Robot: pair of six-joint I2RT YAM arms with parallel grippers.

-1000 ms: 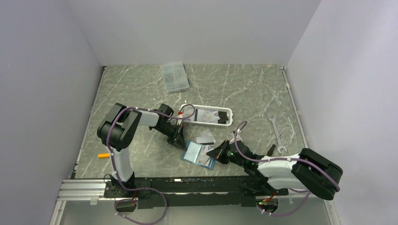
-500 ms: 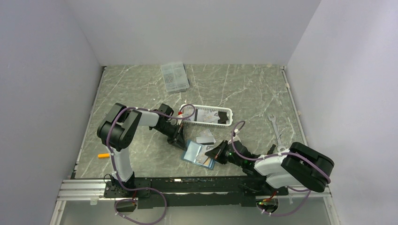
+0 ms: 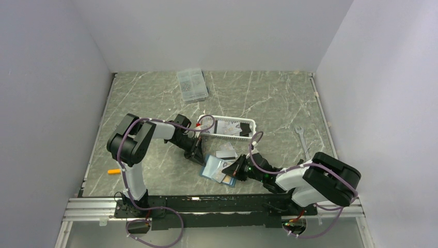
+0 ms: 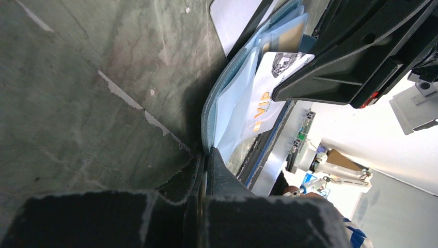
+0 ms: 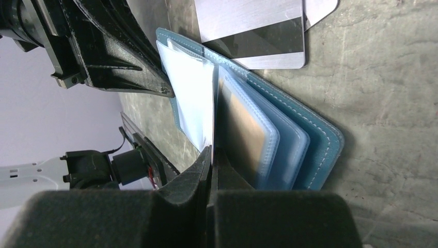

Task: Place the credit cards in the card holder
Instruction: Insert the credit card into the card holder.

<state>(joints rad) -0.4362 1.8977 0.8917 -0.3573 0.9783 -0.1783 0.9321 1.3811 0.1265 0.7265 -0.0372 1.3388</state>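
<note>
The teal-blue card holder (image 3: 214,168) lies open on the table, its lighter blue slotted sleeves up (image 5: 289,139). My left gripper (image 3: 199,155) is shut on the holder's left cover edge (image 4: 209,129) and pins it low on the table. My right gripper (image 3: 235,169) is shut on a white card with orange print (image 4: 263,88), held edge-on (image 5: 193,98) among the holder's sleeves. A yellow-gold card (image 5: 243,129) sits in a sleeve. A grey card with a dark stripe (image 5: 253,31) lies on the table just behind the holder.
A white slatted basket (image 3: 231,127) stands just behind the holder. A clear compartment box (image 3: 192,85) is at the back. A wrench (image 3: 304,147) lies at the right, and a small orange object (image 3: 113,171) at the left.
My right gripper has moved left with the white card, further over the open holder. The left gripper and the holder have stayed put.
</note>
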